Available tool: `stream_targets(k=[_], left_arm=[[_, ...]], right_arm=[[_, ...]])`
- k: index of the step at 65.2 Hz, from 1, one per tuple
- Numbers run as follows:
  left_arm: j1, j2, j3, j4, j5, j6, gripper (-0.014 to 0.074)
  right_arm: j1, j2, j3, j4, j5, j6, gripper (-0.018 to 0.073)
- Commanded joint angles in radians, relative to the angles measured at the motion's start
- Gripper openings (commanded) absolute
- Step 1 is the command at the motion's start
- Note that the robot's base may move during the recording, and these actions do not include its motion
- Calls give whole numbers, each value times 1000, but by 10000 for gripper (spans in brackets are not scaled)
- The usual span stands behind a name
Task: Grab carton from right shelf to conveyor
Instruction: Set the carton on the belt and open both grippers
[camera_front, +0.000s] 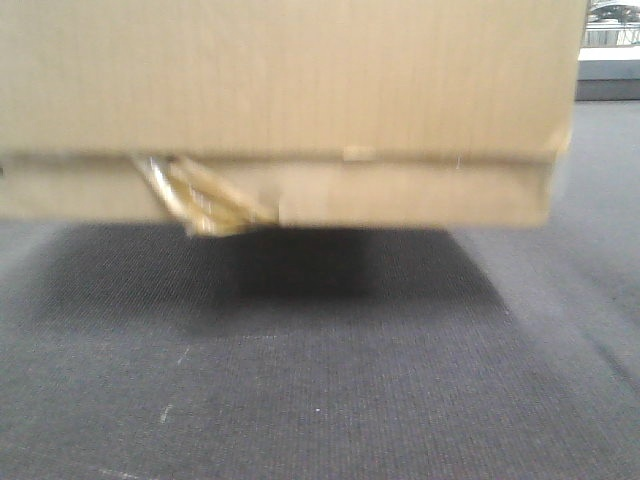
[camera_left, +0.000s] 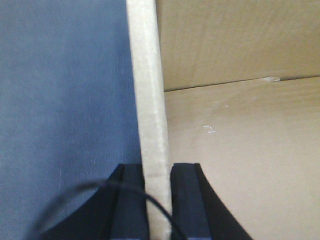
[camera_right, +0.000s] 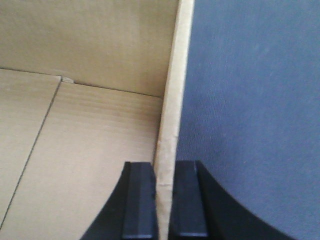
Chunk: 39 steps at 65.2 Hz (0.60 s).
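Observation:
A brown cardboard carton (camera_front: 290, 90) fills the top of the front view, held above the grey carpet, with torn yellowish tape (camera_front: 205, 200) hanging from its bottom edge. In the left wrist view my left gripper (camera_left: 157, 172) is shut on the carton's left wall (camera_left: 149, 100), one black finger (camera_left: 131, 200) outside and one inside. In the right wrist view my right gripper (camera_right: 165, 170) is shut on the carton's right wall (camera_right: 172, 100), its fingers (camera_right: 139, 200) either side of it. The carton's open inside (camera_right: 85, 150) shows bare. The shelf and conveyor are out of view.
Grey carpet floor (camera_front: 320, 380) spreads below the carton, with the carton's shadow on it. A pale ledge or platform (camera_front: 608, 72) shows at the far upper right.

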Motion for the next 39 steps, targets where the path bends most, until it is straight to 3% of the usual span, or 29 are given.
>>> stream_targets(k=[1, 8, 13, 17, 22, 27, 31, 39], left_arm=[[7, 11, 5, 33, -26, 3, -17], [7, 23, 20, 35, -43, 3, -10], [7, 23, 20, 40, -50, 4, 65], [7, 23, 20, 40, -57, 14, 169], [7, 23, 20, 40, -66, 25, 365], [7, 23, 20, 40, -66, 28, 531], [7, 20, 20, 40, -64, 30, 620], [7, -8, 20, 34, -59, 30, 605]], right_arm=[[-11, 28, -5, -22, -8, -3, -67], [-11, 48, -5, -22, -7, -4, -67], [-11, 47, -5, -22, -5, -4, -8], [-11, 47, -7, -22, -7, -4, 109], [-11, 43, -7, -22, -7, -4, 388], [-11, 34, -7, -22, -7, -2, 584], [-11, 23, -7, -22, -7, -2, 568], [-11, -7, -7, -22, -18, -2, 568]])
